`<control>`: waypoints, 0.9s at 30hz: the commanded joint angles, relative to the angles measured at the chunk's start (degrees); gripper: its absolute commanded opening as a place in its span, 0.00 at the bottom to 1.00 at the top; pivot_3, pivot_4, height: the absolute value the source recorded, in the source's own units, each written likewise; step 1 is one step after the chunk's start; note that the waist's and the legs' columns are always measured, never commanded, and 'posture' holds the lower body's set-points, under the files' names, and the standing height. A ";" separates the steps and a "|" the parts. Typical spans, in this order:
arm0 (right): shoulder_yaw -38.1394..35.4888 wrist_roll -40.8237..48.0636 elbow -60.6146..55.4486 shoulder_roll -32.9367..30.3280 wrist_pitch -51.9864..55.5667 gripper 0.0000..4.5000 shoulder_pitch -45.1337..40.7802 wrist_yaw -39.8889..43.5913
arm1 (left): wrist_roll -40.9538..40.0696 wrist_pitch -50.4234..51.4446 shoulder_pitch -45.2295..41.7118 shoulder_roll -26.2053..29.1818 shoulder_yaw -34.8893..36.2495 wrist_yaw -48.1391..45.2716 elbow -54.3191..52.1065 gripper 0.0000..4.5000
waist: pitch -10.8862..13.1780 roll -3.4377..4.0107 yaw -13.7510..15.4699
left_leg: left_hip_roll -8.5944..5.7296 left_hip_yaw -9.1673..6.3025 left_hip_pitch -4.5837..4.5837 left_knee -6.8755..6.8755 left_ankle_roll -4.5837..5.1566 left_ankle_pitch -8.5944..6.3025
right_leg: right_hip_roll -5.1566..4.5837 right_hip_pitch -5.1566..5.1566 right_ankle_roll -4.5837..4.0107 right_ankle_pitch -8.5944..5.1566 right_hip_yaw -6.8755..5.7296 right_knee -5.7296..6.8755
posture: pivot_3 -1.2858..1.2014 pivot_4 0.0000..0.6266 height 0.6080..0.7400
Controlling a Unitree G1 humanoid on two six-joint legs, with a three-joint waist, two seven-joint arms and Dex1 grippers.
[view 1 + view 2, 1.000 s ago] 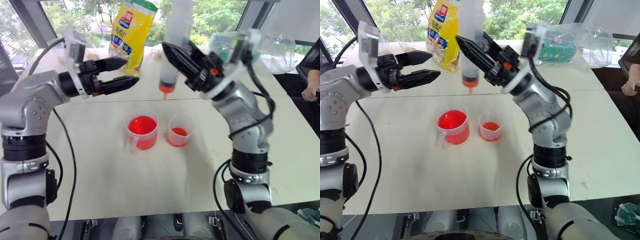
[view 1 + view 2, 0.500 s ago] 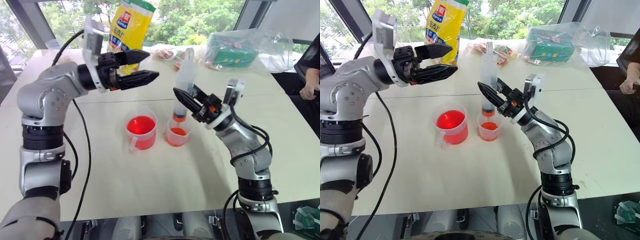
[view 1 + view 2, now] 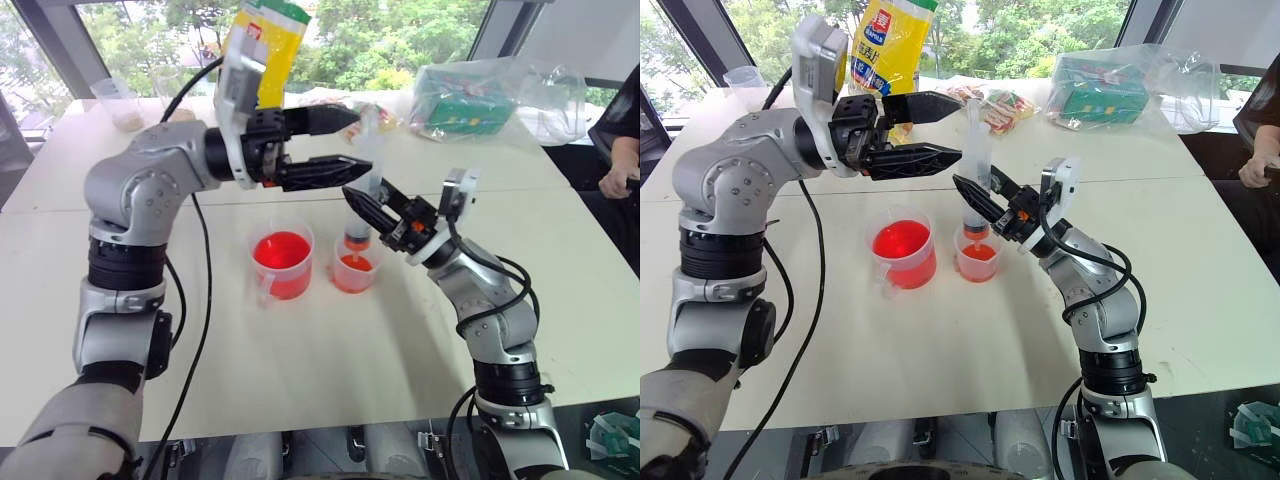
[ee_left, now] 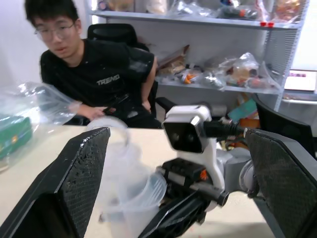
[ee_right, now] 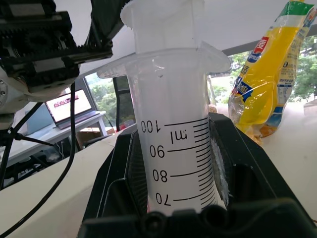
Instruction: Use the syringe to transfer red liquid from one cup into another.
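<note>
The syringe (image 3: 978, 135) stands upright with my right gripper (image 3: 975, 182) shut on its barrel (image 5: 176, 139). Its orange-red tip dips into the small handleless cup (image 3: 352, 270), which holds a little red liquid (image 3: 979, 252). Left of it stands the handled cup (image 3: 282, 262), holding more red liquid. My left gripper (image 3: 362, 138) is open and reaches in from the left, one finger on either side of the syringe's plunger end (image 4: 126, 183). I cannot tell whether its fingers (image 4: 81, 173) touch the plunger.
A yellow bag (image 3: 262, 45) stands at the table's back. Clear bags with a green box (image 3: 470, 95) lie at the back right, and a cup with beige powder (image 3: 118, 100) at the back left. A person (image 4: 99, 74) sits beyond the table's right side.
My right gripper has lowered the syringe until its tip sits in the small cup. My left gripper has swung to the right, up to the syringe's top.
</note>
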 commanded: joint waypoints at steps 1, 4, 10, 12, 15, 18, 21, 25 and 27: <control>-0.20 0.21 -2.19 -0.30 -1.35 0.30 -0.51 -0.01 | 0.27 -0.88 -2.31 -0.65 -0.11 -0.12 0.15 0.99 | 0.00 0.00 0.05 | 0.00 0.00 0.00 0.00 0.00 0.00 | 0.00 0.00 0.00 0.00 0.00 0.00 | 0.52 0.24 1.00; -0.19 0.09 -2.17 -0.32 -1.31 0.30 -0.74 -0.05 | 0.81 -1.04 -2.36 -1.07 -0.64 -0.58 0.88 0.99 | 0.00 0.00 0.08 | 0.00 0.00 0.00 0.00 0.00 0.00 | 0.00 0.01 0.00 0.00 0.00 0.00 | 0.52 0.24 1.00; -0.31 0.07 -2.23 -0.33 -1.27 0.30 -1.11 -0.06 | 2.63 -2.42 -2.55 -1.33 -1.20 -0.94 2.15 0.99 | 0.00 0.00 0.10 | -0.01 0.00 0.00 0.00 0.00 0.00 | -0.01 0.01 0.00 0.00 0.00 -0.01 | 0.52 0.24 1.00; -0.34 0.16 -2.23 -0.37 -1.29 0.30 -1.17 -0.11 | 2.84 -2.46 -2.65 -1.07 -0.92 -0.89 2.31 0.99 | 0.00 0.00 0.09 | -0.01 -0.01 0.00 0.00 0.00 0.00 | 0.00 0.01 0.00 0.00 0.00 -0.01 | 0.52 0.24 1.00; -0.26 0.08 -2.15 -0.36 -1.36 0.30 -1.34 -0.14 | 3.19 -2.45 -2.60 -0.71 -0.87 -0.96 2.38 0.99 | 0.00 0.00 0.04 | -0.01 -0.01 0.00 0.00 0.00 0.00 | 0.00 0.01 0.00 0.00 0.00 0.00 | 0.52 0.24 1.00; -0.23 0.07 -1.97 -0.36 -1.42 0.30 -1.70 -0.02 | 3.50 -2.62 -2.37 -0.90 -1.24 -1.08 2.52 0.99 | 0.00 0.00 0.07 | -0.01 -0.01 0.00 0.00 0.00 0.00 | 0.00 0.01 0.00 0.00 0.00 -0.01 | 0.52 0.24 1.00; -0.10 0.04 -1.91 -0.42 -1.43 0.30 -1.89 0.19 | 4.14 -2.91 -2.81 -1.76 -1.88 -1.13 3.39 0.99 | 0.00 0.00 0.10 | -0.01 -0.01 0.00 0.00 0.00 0.00 | 0.00 0.01 0.00 0.00 0.00 -0.01 | 0.52 0.24 1.00; 0.02 -0.02 -2.09 -0.43 -1.37 0.30 -1.80 0.18 | 4.64 -3.13 -2.93 -2.09 -2.23 -1.92 4.04 0.88 | 0.00 0.00 0.12 | -0.01 -0.01 -0.01 0.01 0.00 0.00 | 0.00 0.01 0.00 0.00 0.00 -0.01 | 0.52 0.24 1.00; 0.14 -0.07 -2.26 -0.41 -1.37 0.30 -1.65 0.08 | 4.94 -3.34 -3.02 -2.40 -2.40 -2.16 4.39 0.70 | 0.00 0.00 0.12 | -0.01 -0.01 -0.01 0.01 0.00 0.00 | 0.00 0.01 0.00 0.00 0.00 -0.01 | 0.52 0.24 1.00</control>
